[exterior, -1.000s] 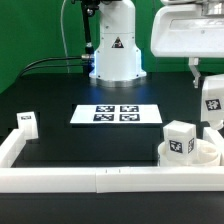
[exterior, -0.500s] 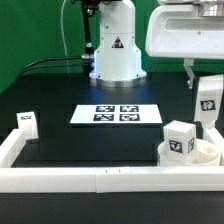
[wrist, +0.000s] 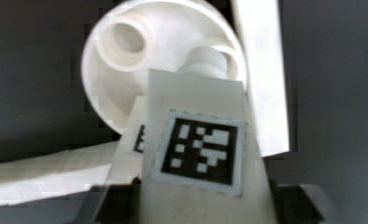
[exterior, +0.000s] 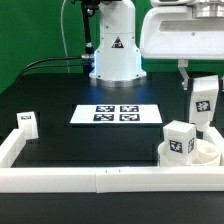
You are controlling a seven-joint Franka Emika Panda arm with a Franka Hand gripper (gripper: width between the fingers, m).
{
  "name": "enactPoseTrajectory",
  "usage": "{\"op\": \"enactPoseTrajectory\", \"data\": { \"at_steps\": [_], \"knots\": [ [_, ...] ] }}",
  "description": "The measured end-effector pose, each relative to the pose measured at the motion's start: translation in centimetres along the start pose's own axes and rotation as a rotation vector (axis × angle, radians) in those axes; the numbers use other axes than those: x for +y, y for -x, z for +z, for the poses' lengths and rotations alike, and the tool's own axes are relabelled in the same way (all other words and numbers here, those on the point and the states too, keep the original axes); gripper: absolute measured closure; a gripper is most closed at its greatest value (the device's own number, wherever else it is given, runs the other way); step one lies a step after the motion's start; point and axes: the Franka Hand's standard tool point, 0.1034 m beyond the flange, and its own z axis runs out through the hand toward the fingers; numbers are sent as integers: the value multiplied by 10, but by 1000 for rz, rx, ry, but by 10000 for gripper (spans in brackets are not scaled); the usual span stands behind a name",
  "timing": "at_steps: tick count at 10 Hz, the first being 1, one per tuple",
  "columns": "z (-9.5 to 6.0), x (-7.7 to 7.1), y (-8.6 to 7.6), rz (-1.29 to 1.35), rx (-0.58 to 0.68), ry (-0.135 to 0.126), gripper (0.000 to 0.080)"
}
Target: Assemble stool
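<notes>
My gripper point(exterior: 202, 92) is shut on a white stool leg point(exterior: 203, 106) with a black-and-white tag and holds it upright in the air, above the seat disc's far side. The round white seat disc point(exterior: 203, 153) lies at the exterior view's right, against the border rail. A second leg point(exterior: 179, 139) stands on the disc. A third leg point(exterior: 25, 123) rests at the exterior view's left. In the wrist view the held leg point(wrist: 195, 140) fills the middle between the dark fingers point(wrist: 117, 203), with the seat disc point(wrist: 142, 62) beyond it.
The marker board point(exterior: 118, 114) lies flat on the black table in the middle. A long white border rail point(exterior: 100, 179) runs along the front and up the left side. The robot base point(exterior: 115, 52) stands at the back.
My gripper has moved toward the exterior view's left, carrying the held leg with it. The seat disc and the other legs have not moved.
</notes>
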Motion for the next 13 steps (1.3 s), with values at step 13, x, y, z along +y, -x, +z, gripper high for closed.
{"op": "enactPoseTrajectory", "data": {
  "at_steps": [13],
  "knots": [
    [1, -30, 10, -231, 287, -81, 476]
  ]
}}
